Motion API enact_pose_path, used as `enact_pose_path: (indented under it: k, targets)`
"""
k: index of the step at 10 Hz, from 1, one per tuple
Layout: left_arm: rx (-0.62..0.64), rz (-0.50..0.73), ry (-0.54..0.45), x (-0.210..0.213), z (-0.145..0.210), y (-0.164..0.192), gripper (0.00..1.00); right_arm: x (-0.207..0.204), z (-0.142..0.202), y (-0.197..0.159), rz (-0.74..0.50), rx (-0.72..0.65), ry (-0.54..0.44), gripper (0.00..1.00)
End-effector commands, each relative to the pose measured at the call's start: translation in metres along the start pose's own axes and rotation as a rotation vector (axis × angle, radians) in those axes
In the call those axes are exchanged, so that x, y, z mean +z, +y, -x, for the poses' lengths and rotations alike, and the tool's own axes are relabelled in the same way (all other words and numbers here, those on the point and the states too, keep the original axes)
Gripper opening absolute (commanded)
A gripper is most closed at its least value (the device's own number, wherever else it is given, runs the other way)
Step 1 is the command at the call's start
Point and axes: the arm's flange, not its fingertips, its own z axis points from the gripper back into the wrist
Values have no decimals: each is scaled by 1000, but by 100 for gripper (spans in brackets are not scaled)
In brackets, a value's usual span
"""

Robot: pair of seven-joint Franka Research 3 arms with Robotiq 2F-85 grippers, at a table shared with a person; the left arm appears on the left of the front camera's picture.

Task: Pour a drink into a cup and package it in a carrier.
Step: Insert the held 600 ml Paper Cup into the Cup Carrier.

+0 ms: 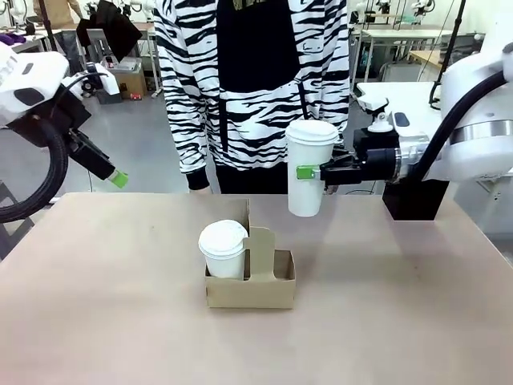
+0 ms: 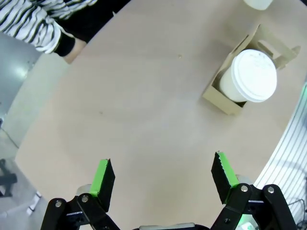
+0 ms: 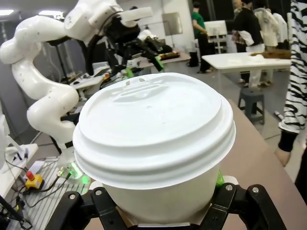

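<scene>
My right gripper (image 1: 314,171) is shut on a tall white paper cup (image 1: 308,196) with a white lid (image 3: 153,124), holding it upright in the air above the table, behind and to the right of the carrier. The brown cardboard carrier (image 1: 276,287) stands mid-table with its handle tab up. A second lidded white cup (image 1: 223,249) sits in its left hole, and the right hole is free. My left gripper (image 1: 116,176) hangs open high at the left, its green pads (image 2: 102,175) wide apart above bare table, with the carrier (image 2: 216,93) off to one side. The pitcher with the drink is out of view.
A person in a black-and-white striped top (image 1: 248,80) stands at the far edge, one sleeve (image 2: 43,28) near the table. The black block at the back right is part of my right arm. The tabletop (image 1: 120,305) is bare wood colour.
</scene>
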Motion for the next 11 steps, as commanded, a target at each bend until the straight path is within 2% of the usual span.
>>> enact_pose_path:
  k: [1, 3, 4, 7, 10, 11]
  targets:
    - [-10, 82, -24, -4, 30, 27, 100, -24, 12, -3, -83, 37, -30, 80]
    - [-42, 70, -36, -15, 65, 47, 100, -43, 29, -2, -147, 37, -69, 80]
    - [-100, 88, -72, -26, 79, 53, 100, -47, 37, -5, -182, 44, -69, 80]
    - [-163, 109, -118, -40, 110, 63, 100, -58, 59, -2, -257, 6, -101, 80]
    - [-170, 126, -103, -58, 129, 73, 100, -66, 83, -7, -320, 6, -44, 80]
    - [-162, 115, -92, -42, 109, 74, 100, -69, 88, -9, -330, 0, -44, 80]
